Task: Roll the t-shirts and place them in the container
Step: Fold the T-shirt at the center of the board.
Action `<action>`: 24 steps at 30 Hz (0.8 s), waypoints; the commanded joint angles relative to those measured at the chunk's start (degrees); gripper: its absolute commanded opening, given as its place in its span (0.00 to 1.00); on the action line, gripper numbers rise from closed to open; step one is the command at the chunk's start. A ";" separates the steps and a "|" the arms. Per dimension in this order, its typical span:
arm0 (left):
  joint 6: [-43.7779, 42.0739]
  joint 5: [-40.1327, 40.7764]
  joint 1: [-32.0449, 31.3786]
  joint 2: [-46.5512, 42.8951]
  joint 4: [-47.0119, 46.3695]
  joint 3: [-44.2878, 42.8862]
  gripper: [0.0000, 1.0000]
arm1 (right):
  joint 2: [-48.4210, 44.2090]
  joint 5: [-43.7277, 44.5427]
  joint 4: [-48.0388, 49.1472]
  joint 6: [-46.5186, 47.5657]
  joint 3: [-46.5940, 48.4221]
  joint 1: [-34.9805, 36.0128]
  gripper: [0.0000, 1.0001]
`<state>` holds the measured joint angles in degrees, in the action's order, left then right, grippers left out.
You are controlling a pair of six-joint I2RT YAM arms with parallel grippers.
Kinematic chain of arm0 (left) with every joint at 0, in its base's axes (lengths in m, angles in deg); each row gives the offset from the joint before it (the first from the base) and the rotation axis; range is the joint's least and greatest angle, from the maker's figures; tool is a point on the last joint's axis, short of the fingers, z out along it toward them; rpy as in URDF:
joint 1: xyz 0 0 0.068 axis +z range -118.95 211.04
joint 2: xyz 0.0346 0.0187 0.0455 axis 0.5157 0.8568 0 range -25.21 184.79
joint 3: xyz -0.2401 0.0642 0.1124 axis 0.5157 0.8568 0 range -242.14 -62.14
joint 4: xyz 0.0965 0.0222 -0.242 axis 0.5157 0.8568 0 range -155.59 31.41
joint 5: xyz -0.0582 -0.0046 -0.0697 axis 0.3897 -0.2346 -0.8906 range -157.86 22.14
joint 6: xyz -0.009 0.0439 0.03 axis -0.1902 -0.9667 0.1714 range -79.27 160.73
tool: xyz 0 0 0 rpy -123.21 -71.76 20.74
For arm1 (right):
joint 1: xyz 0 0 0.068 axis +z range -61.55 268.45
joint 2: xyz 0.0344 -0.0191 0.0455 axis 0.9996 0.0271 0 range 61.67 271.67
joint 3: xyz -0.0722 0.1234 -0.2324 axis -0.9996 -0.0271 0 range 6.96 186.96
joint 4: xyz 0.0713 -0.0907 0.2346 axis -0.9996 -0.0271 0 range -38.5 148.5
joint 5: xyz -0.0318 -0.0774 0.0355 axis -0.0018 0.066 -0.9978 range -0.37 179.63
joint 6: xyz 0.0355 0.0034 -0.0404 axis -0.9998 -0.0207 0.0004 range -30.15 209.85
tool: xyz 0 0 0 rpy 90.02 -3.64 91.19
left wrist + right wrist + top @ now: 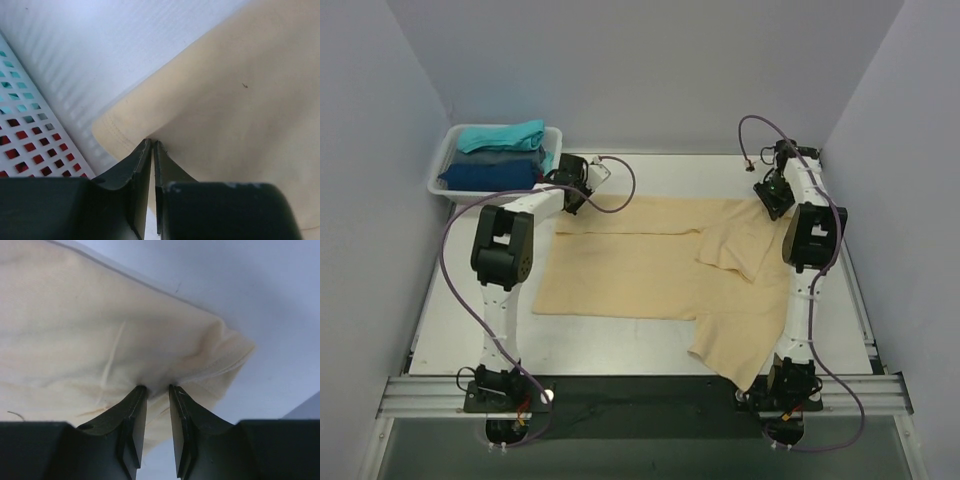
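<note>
Pale grey walls close in a white worktop [620, 345], and both arms reach to its far side. At the far left corner of the tan t-shirt [630, 270], the left pincer [152, 144] has its jaws pressed almost flat together on the stitched edge. The right pincer [157, 388] stands a little wider, with a pucker of the same cloth caught between its tips near the far right corner.

From those two holds the shirt spreads toward the arm bases, mostly flat. One sleeve [735, 240] is folded in across it on the right. Just beside the left pincer sits a white basket [438, 175] holding a teal shirt [500, 135] over a dark blue shirt [490, 176].

The step in hand looks like starting the roll from the far edge. To do it well, both pincers should lift only slightly and travel toward the bases at one pace. Keeping the edge taut between them would keep the roll straight. The folded sleeve may bulk up the right side, so skew is the thing to watch.
</note>
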<state>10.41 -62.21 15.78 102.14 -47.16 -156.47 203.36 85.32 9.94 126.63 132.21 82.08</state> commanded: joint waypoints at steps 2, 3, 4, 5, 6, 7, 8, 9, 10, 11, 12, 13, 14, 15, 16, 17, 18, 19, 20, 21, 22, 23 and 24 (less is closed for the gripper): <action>-3.77 8.75 -0.11 6.85 -1.82 -4.90 0.17 | 4.73 8.53 4.41 8.74 5.70 -0.48 0.25; -3.95 9.46 -0.20 7.38 -2.43 -5.60 0.17 | 5.61 9.23 5.74 10.23 6.05 -0.75 0.24; -4.30 10.08 -0.29 8.78 -2.70 -6.39 0.17 | 5.97 9.41 6.97 10.86 6.41 -1.01 0.24; -3.87 10.87 -0.46 9.66 -1.92 -9.53 0.17 | 6.32 9.59 10.12 11.30 7.02 -1.19 0.24; -3.34 10.87 -0.38 10.54 -0.87 -11.65 0.17 | 7.02 10.29 11.80 11.74 7.37 -1.36 0.24; -2.12 10.61 -0.38 12.47 0.36 -13.85 0.17 | 7.37 10.21 13.21 12.35 7.81 -1.71 0.23; -1.50 10.09 -0.38 13.35 2.37 -18.31 0.18 | 7.72 10.03 15.92 12.62 8.42 -1.71 0.23; -0.88 9.82 -0.46 14.15 3.18 -20.18 0.18 | 8.07 10.03 17.34 12.79 8.43 -1.80 0.23; 0.17 9.21 -0.47 15.46 4.66 -22.37 0.18 | 8.16 9.94 20.05 12.80 8.43 -1.89 0.22; 0.61 8.94 -0.47 15.91 5.20 -25.44 0.20 | 8.17 9.85 21.56 12.36 8.43 -1.89 0.22; 1.14 8.68 -0.47 16.17 5.64 -27.04 0.22 | 7.99 9.77 23.05 11.75 8.52 -1.80 0.22; 1.93 8.24 -0.47 16.18 5.82 -28.01 0.23 | 7.47 8.98 25.76 9.83 8.52 -1.89 0.22; 2.37 7.80 -0.47 15.91 5.82 -28.72 0.24 | 6.85 8.54 26.84 8.76 8.52 -1.80 0.22; 2.90 7.19 -0.47 15.30 5.65 -29.77 0.25 | 5.19 8.45 27.72 7.36 8.34 -1.80 0.23; 4.04 5.35 -0.55 13.47 5.38 -29.95 0.25 | 4.05 7.58 28.07 6.13 8.17 -1.72 0.24; 4.66 4.29 -0.64 12.32 5.38 -30.04 0.25 | 0.47 7.05 28.16 3.51 7.38 -1.63 0.25; 5.36 3.06 -0.73 11.00 5.38 -29.52 0.27 | -1.92 5.74 28.08 2.52 5.81 -1.54 0.25; 6.93 0.96 -1.16 8.29 5.56 -28.82 0.27 | -4.55 4.77 28.42 1.82 0.75 -1.45 0.28; 7.56 0.16 -1.43 6.87 5.56 -27.94 0.28 | -9.97 1.19 28.78 0.42 -2.26 -1.10 0.30; 8.43 -0.37 -1.78 5.38 5.56 -25.32 0.28 | -12.72 -0.41 28.69 -0.03 -4.99 -0.84 0.31; 8.79 -0.72 -2.22 2.76 5.38 -23.90 0.28 | -15.19 -1.82 28.52 -0.38 -11.02 -0.49 0.32; 9.05 -0.82 -2.92 1.42 5.56 -22.32 0.28 | -19.65 -5.23 28.17 -0.56 -13.78 0.47 0.32; 9.75 -0.90 -3.27 -1.11 5.82 -20.65 0.28 | -21.61 -7.35 27.29 -0.48 -16.50 1.00 0.33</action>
<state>15.98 -59.53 14.40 113.23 -41.82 -180.49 197.30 87.90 37.63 129.69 124.48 80.92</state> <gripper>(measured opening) 0.282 0.319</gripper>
